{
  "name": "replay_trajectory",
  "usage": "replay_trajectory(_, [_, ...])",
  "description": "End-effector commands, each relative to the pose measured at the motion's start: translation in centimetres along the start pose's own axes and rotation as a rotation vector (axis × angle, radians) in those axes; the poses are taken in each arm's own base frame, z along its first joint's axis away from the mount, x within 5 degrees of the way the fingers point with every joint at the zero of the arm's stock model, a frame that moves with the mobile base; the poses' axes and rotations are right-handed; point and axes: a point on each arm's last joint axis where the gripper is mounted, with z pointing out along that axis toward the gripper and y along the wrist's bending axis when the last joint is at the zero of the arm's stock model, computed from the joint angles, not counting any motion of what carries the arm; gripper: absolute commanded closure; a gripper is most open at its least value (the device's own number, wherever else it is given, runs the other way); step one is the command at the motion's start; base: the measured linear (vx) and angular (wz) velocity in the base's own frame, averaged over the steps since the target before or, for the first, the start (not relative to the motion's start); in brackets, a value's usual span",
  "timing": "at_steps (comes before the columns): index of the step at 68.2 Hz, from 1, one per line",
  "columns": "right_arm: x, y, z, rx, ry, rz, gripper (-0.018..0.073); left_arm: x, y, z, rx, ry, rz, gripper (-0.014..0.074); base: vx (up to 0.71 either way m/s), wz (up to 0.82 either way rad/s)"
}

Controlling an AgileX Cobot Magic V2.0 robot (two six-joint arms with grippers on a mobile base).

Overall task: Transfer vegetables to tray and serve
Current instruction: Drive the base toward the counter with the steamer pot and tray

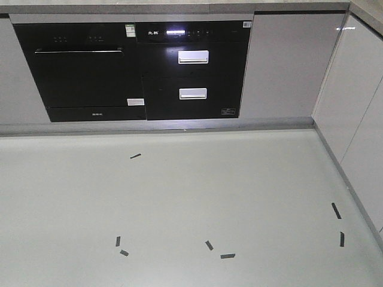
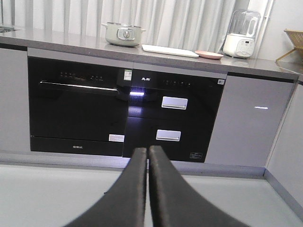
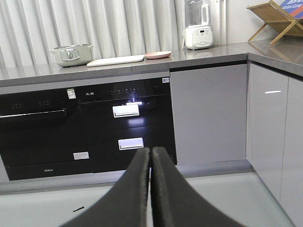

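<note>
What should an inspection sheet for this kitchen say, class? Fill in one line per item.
Surface: grey counter; floor with tape marks.
Job's things: tray on counter, between pot and plate; lettuce not seen.
Clutter: pot, plate, blender, rack.
Grippers: left gripper shut, empty; right gripper shut, empty.
Cables: nothing seen.
Surroundings: oven, cabinets, curtains.

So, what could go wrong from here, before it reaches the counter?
No vegetables show on the pink plate from here, so the pick may be aimed badly.
The tray lies close to the pot and that plate; a hand could knock either.
The left hand and right hand are shut and must open first.
</note>
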Motion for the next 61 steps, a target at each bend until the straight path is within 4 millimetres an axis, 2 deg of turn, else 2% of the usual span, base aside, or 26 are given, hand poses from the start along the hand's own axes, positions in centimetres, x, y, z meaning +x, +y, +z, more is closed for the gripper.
replay_trajectory(1, [-0.09, 0.18, -0.01, -0.022, -0.054, -0.013, 0.0562, 0.2, 0.06, 0.0, 0.008, -0.057, -0.01, 0.0602, 0.01, 0.03])
replay_trajectory(61, [-0.1, 0.19, -0.01, -0.023, -0.055, -0.013, 0.0562, 0.2, 0.06, 0.0, 0.008, -0.057, -0.01, 0.0602, 0.02, 0.04])
